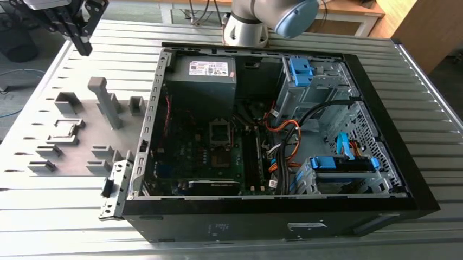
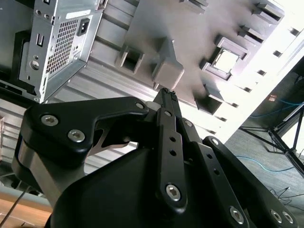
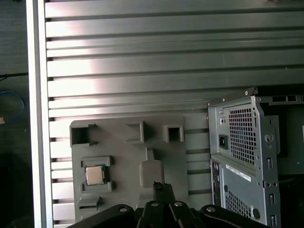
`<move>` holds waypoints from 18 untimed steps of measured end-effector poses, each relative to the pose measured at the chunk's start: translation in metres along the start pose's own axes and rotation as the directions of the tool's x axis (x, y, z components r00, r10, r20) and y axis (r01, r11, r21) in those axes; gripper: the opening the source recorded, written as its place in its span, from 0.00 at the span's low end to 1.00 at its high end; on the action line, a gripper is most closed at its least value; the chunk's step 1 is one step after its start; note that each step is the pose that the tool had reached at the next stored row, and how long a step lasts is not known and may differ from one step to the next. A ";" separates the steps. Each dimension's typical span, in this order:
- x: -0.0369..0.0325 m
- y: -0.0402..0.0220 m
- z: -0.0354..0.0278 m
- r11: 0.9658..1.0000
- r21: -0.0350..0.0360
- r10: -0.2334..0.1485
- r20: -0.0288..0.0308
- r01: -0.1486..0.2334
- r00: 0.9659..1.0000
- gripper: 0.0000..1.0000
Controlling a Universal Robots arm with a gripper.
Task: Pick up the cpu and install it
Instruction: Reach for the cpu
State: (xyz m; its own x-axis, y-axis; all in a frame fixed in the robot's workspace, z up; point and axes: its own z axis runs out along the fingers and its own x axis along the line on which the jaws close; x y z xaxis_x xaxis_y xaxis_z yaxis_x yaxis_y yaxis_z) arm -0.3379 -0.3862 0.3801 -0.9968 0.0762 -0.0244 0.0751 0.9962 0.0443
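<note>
The cpu [image 3: 95,175] is a small silvery square chip lying flat in a square holder of the grey fixture plate [image 3: 124,154]. The second wrist view shows the cpu [image 2: 227,59] in that same holder, and in the exterior view the cpu [image 1: 66,129] sits at the exterior view's left, beside the open computer case [image 1: 376,97]. My gripper [image 1: 84,50] hangs high above the table's far left corner, well away from the chip. In both wrist views its black fingers [image 2: 166,102] meet at the tip, shut on nothing. The gripper [image 3: 159,186] points down near a tall grey post.
The fixture plate [image 1: 87,135] carries several raised holders and a tall upright post [image 1: 105,100]. Inside the case lie the motherboard [image 1: 210,157], a power supply box [image 1: 203,81], cables and blue drive bays [image 1: 340,162]. The arm's base [image 1: 246,27] stands behind the case.
</note>
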 end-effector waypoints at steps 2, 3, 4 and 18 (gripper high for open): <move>0.0042 -0.0001 0.0006 1.000 0.000 0.000 0.000 0.000 1.000 0.11; 0.0064 -0.0001 0.0009 1.000 0.000 0.000 0.000 0.000 1.000 0.11; 0.0086 -0.0001 0.0012 1.000 0.000 0.000 0.000 0.000 1.000 0.11; 0.0417 -0.0010 0.0051 1.000 0.000 0.000 0.000 0.000 1.000 0.11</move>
State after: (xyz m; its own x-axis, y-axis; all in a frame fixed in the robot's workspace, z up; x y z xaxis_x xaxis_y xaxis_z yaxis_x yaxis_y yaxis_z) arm -0.3795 -0.3838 0.3740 -0.9968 0.0762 -0.0245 0.0751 0.9962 0.0444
